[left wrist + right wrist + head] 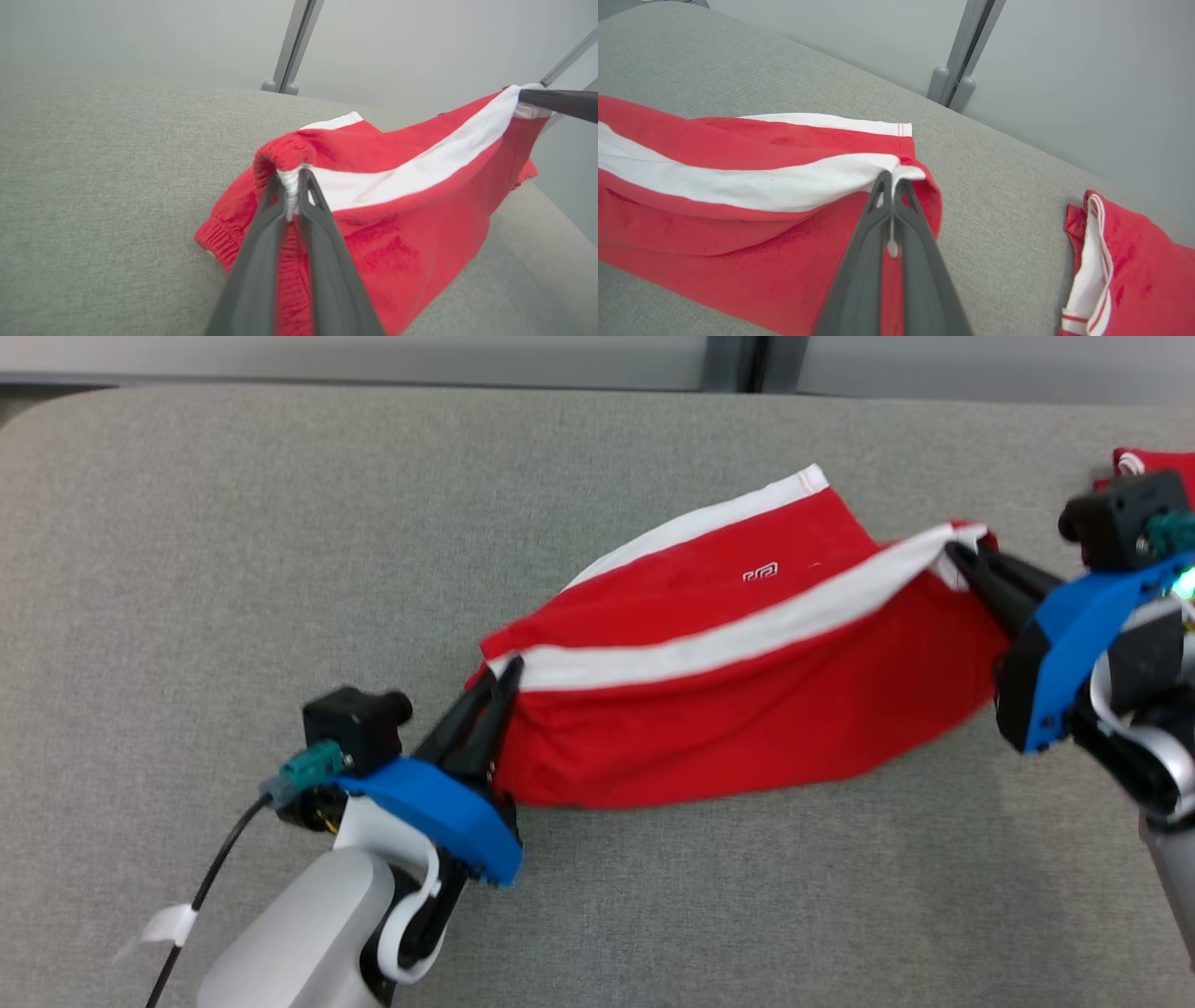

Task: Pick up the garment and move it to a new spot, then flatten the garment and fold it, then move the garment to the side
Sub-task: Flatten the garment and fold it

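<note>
The garment (728, 709) is a pair of red shorts with a white side stripe and a small white logo, stretched between my two grippers above the grey surface. My left gripper (502, 679) is shut on its gathered waistband end, and the left wrist view shows the white-and-red fabric (373, 186) pinched between the fingers at my left gripper (292, 179). My right gripper (962, 555) is shut on the white-edged hem corner at the other end, seen close up at my right gripper (892, 179) with the garment (738, 214) hanging leftward. The lower edge sags onto the surface.
A grey padded fabric surface (280, 523) spreads under everything, with its far edge against a pale wall. A second red and white garment (1120, 261) lies at the far right, also visible as a red garment (1153, 467) behind my right wrist. A grey post (962, 70) stands behind.
</note>
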